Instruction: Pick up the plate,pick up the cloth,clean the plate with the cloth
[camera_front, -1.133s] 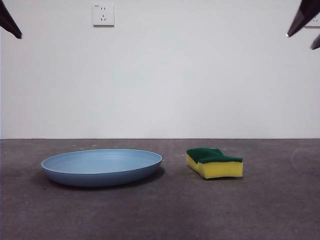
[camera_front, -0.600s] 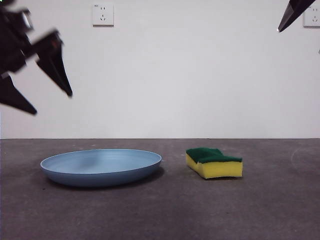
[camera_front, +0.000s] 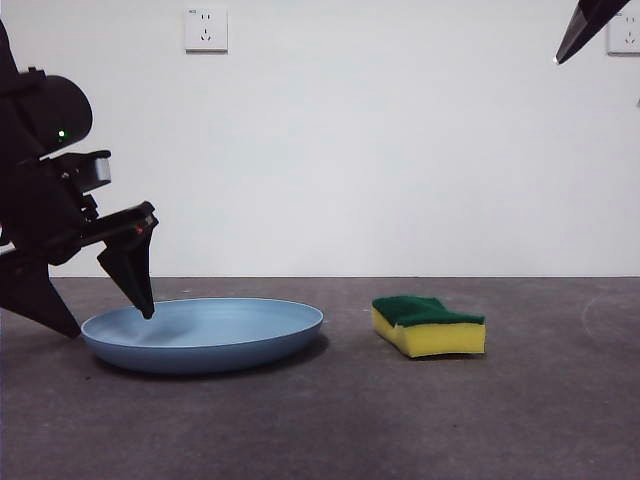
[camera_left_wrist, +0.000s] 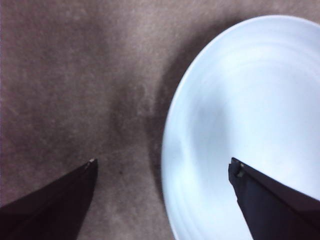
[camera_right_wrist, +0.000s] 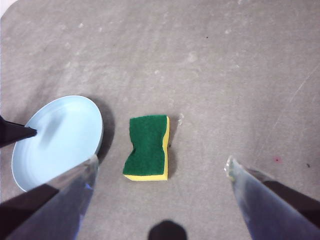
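- At the light-blue plate's rim, the left gripper has descended, jaws apart, straddling its edge.
- Right gripper waits high, jaws apart; sponge unmoved.

The front camera sits low, at about the height of the desk, and looks level across it to the far white wall. The left wrist camera looks straight down from close above the plate at its left rim. The right wrist camera looks down from much higher, taking in plate and sponge together. All three views share the plate; front and right wrist views share the sponge.
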